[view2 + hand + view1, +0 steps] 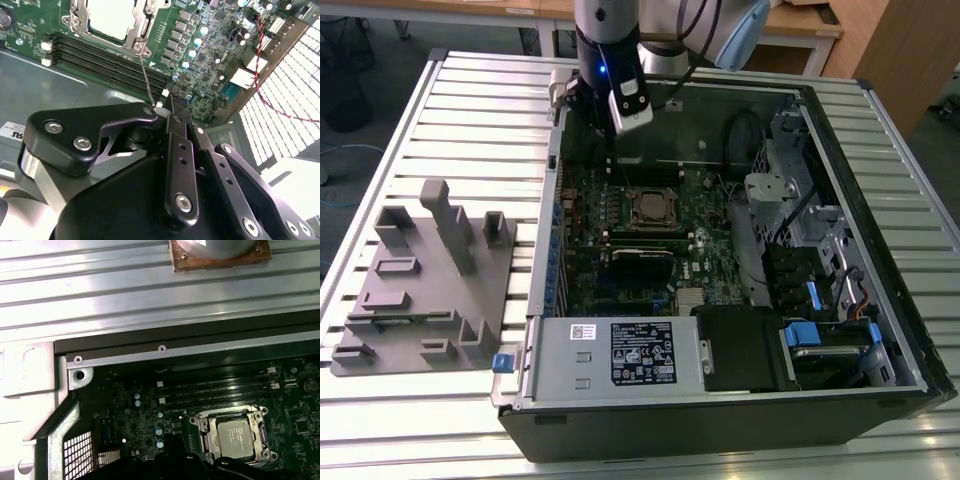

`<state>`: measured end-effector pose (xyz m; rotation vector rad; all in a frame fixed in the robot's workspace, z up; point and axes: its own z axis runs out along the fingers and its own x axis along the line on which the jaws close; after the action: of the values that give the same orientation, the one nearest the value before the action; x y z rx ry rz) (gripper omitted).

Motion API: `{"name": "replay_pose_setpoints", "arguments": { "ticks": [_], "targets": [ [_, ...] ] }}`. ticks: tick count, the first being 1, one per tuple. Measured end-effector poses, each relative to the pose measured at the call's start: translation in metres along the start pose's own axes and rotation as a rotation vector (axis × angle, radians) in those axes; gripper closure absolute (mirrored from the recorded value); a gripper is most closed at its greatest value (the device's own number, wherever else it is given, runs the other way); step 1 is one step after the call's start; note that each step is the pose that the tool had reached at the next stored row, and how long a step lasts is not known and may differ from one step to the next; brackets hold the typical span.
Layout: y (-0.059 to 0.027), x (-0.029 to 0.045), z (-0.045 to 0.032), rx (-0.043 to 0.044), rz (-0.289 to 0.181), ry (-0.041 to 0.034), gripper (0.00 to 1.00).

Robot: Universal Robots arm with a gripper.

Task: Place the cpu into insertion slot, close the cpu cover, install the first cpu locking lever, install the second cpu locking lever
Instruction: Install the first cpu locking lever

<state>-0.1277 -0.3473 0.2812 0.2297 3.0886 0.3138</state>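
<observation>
**Lever stage of the socket assembly, three cameras.** The cpu (239, 436) lies flat in its socket on the motherboard (710, 235). The motherboard sits inside the open computer case (720, 435), which rests on the slatted bench (470, 100). The cpu cover (204, 432) is down around the cpu, its square window framing the metal top, so placing and covering both read as done.

In the second wrist view a thin wire locking lever (145, 75) rises from a corner of the cover frame. It crosses above the memory slots (100, 60) and ends at the tip of my claw (167, 104). My claw's fingers look pressed together on that wire end. I judge that I am pinching the lever, though the contact is small and partly hidden by the finger links. In the exterior view my claw (608, 135) hangs over the edge of the motherboard, near the case wall on the exterior view's left and apart from the socket.

I cannot tell whether this is the first or the second lever.

**Judgement.** A lever installation is in hand and not yet finished, since the wire stands raised rather than lying along the frame. The move calls for three things, done without scraping the memory slots:
- a firm pinch on a thin, springy wire
- an arc about its hinge at the socket corner
- a sideways tuck under a retaining hook
</observation>
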Motion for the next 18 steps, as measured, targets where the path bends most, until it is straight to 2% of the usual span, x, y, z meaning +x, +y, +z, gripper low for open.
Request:
{"name": "replay_pose_setpoints", "arguments": {
  "ticks": [3, 6, 14, 18],
  "targets": [
    [-0.0007, 0.0003, 0.0035, -0.0031, 0.000, 0.0003, 0.90],
    [-0.0010, 0.0006, 0.0056, -0.0102, 0.001, 0.0013, 0.90],
    [0.0009, 0.0012, 0.0109, -0.0111, 0.001, 0.0016, 0.90],
    [0.0045, 0.0019, 0.0134, -0.0112, 0.001, 0.0016, 0.90]
  ]
}}
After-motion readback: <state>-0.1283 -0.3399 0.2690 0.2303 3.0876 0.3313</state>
